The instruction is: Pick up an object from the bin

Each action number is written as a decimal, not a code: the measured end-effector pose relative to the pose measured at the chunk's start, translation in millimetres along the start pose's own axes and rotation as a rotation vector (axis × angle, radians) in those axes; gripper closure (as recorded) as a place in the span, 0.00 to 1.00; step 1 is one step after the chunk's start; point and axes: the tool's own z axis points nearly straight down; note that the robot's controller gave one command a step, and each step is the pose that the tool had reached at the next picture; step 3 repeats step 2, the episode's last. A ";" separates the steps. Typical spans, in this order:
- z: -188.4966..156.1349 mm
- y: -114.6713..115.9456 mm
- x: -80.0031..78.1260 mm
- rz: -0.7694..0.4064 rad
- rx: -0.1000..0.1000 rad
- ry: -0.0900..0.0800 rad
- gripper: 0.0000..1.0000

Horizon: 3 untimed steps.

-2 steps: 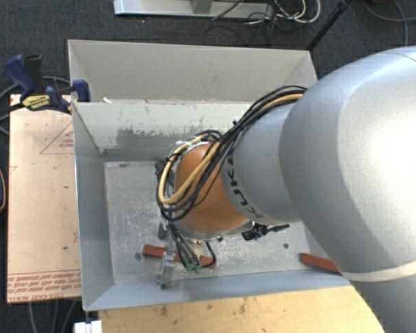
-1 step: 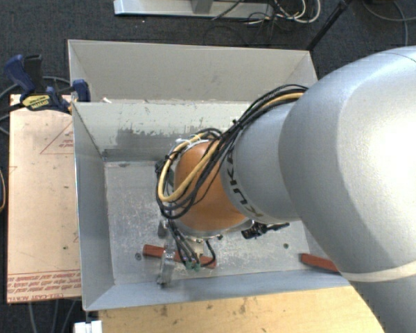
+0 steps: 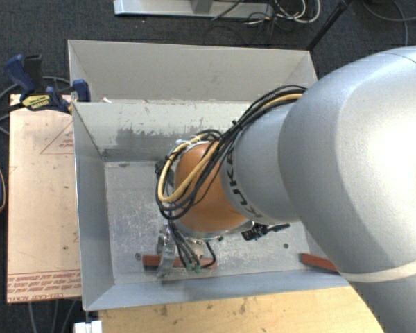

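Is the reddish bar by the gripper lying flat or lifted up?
Lying flat: the reddish bar rests on the bin floor at the gripper.

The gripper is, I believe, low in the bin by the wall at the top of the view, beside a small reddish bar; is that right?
Not quite: the camera view shows the gripper low in the bin by the wall at the bottom of the view, beside the small reddish bar.
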 end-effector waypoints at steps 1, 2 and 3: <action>-54.9 1.1 -1.6 -0.001 -0.002 -0.004 1.00; -123.8 2.5 -3.5 -0.003 -0.003 -0.007 1.00; -123.8 2.5 -3.5 -0.003 -0.003 -0.007 1.00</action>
